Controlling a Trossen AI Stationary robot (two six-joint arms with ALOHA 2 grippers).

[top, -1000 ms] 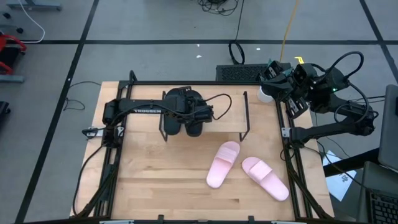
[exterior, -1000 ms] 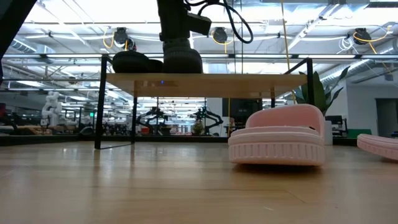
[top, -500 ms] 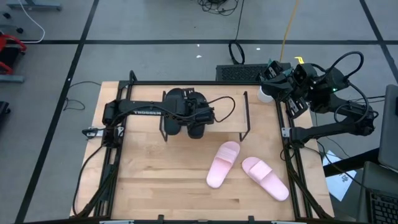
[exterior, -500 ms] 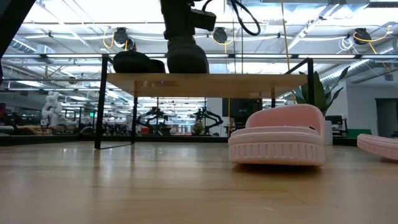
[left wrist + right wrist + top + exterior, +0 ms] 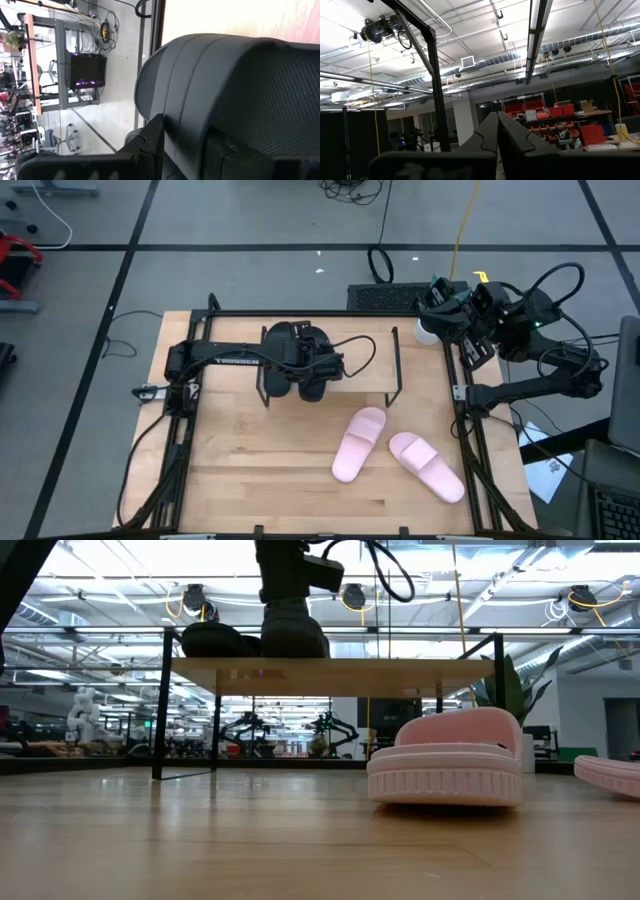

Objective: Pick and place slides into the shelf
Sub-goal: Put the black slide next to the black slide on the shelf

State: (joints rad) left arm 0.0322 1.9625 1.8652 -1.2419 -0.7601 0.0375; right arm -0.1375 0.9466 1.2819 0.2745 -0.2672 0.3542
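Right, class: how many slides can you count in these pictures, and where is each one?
4. Two black slides are on the shelf, the second gripped by the left tool. Two pink slides lie on the table.

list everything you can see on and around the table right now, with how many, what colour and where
Black slides: two, matte black, side by side on the left part of the shelf top; one is in the left hand's grip.
Pink slides: two, pale pink, on the tabletop in front of the shelf's right end, close together, toes angled toward each other.
Shelf: one, light wood top on a thin black wire frame, at the back of the table.
Table: one, light wood with a black frame.
Keyboard: one, black, on the floor behind the table.
Left hand: over the shelf, closed on a black slide.
Right hand: raised off the table's back right corner, fingers together, holding nothing.
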